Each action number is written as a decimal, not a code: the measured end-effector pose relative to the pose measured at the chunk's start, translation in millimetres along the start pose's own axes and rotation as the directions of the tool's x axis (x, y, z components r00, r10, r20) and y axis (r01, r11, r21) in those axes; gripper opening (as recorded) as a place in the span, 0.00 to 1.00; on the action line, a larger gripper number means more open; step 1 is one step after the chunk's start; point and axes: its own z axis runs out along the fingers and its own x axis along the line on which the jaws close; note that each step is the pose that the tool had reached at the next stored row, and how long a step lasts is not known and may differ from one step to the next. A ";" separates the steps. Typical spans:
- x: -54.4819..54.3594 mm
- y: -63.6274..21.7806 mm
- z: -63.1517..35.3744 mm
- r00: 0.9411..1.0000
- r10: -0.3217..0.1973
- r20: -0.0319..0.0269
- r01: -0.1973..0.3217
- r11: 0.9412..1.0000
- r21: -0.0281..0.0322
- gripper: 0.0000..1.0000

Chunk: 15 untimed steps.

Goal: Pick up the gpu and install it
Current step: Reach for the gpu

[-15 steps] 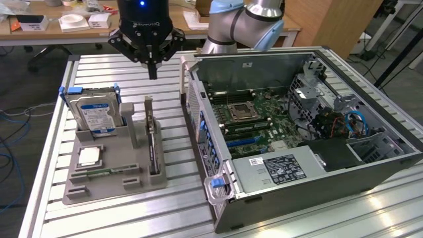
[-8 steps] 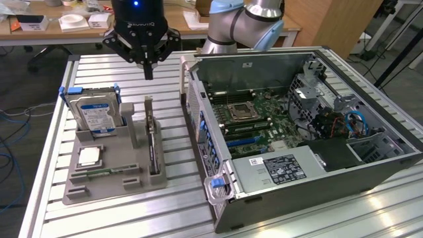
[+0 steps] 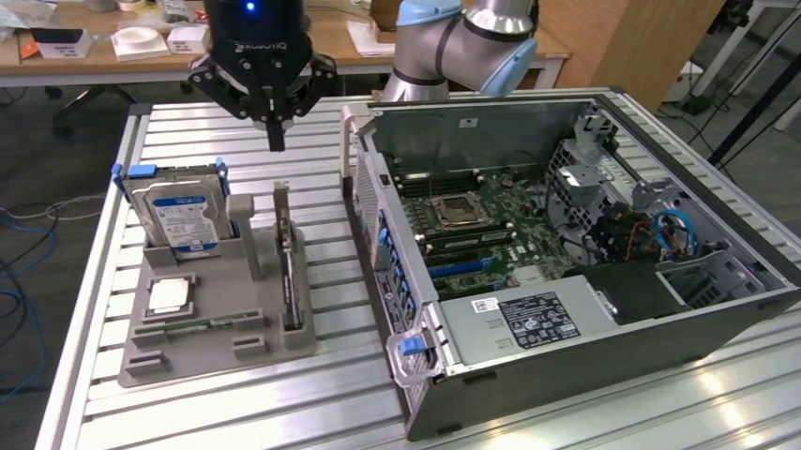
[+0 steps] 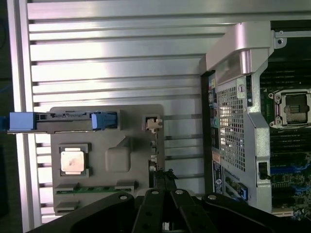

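Above the grey plastic holder (image 3: 188,361), toward its three o'clock, my black pincer (image 3: 277,141) hangs pressed together, empty; the thin dark gpu card (image 3: 291,272) stands on edge there, I think to offer its top edge.

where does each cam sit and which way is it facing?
Exterior view: off the arm, raised, looking down across the table at the parts holder and open PC case; arm and tool show.
Wrist view: on the wrist, looking straight down at the holder; the tool shows.
Shared: holder, gpu standing in it, hard drive, case.
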 end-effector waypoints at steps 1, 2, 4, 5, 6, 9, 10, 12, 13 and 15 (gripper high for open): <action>0.8 -0.1 0.0 1.000 0.000 0.000 0.000 1.000 0.000 0.11; 1.4 -0.1 -0.1 1.000 0.000 0.000 0.000 1.000 0.000 0.11; 2.5 -0.2 -0.1 1.000 0.000 0.000 0.000 1.000 0.000 0.11; 3.3 -0.2 -0.1 1.000 0.000 0.000 0.000 1.000 0.000 0.11; 4.4 -0.3 -0.2 1.000 0.000 0.000 0.000 1.000 0.000 0.11; 5.5 -0.5 -0.1 1.000 0.000 0.000 0.000 1.000 0.000 0.11; 5.7 -0.5 -0.1 1.000 0.000 0.000 0.000 1.000 0.000 0.11; 6.5 -0.5 -0.1 1.000 0.000 0.000 0.000 1.000 0.000 0.11; 6.4 -0.5 -0.2 1.000 0.000 0.000 0.000 1.000 0.000 0.11; 6.5 -0.5 -0.2 1.000 0.000 0.000 0.000 1.000 0.000 0.11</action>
